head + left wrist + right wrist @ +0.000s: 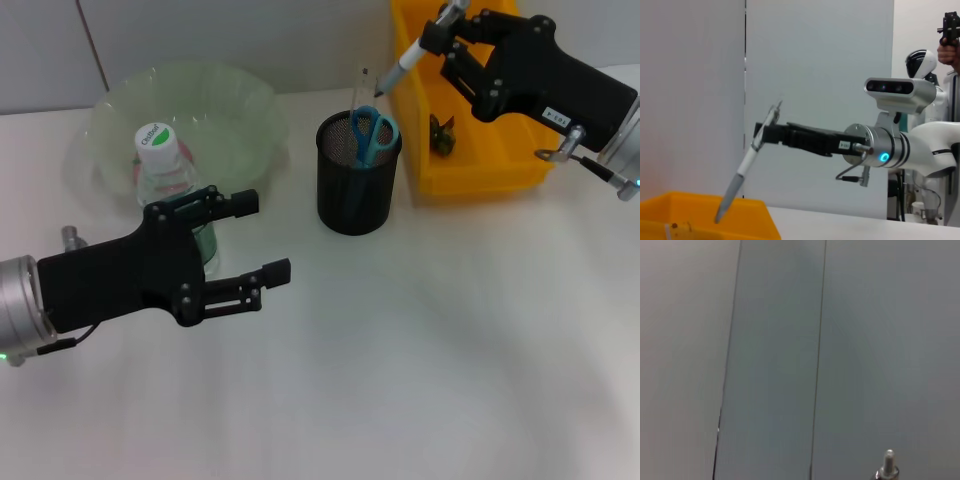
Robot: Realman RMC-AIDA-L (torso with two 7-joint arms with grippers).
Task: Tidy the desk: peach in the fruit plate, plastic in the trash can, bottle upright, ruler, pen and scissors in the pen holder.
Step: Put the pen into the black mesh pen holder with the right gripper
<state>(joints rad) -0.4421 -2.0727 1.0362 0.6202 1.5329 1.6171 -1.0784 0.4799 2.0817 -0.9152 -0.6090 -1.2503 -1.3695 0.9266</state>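
In the head view, your right gripper (440, 35) sits at the upper right of the frame, its fingers clenched on the pen (412, 55), which slants down and to the left from them, its tip hanging in the air just above and right of the black mesh pen holder (357, 185), not yet inside. The left wrist view shows the same pen (747, 167) pinched near its upper end, its lower tip over the rim of the yellow bin (705, 217). The pen holder stands at upper centre with the blue-handled scissors (372, 132) and a clear ruler (359, 95) upright in it. The yellow bin (480, 160) lies just right of it. Your left gripper (265, 240) hovers at centre left, fingers spread apart and empty, with the bottle (170, 185) standing upright just behind it on the desk (420, 350), in front of the translucent green fruit plate (235, 110).
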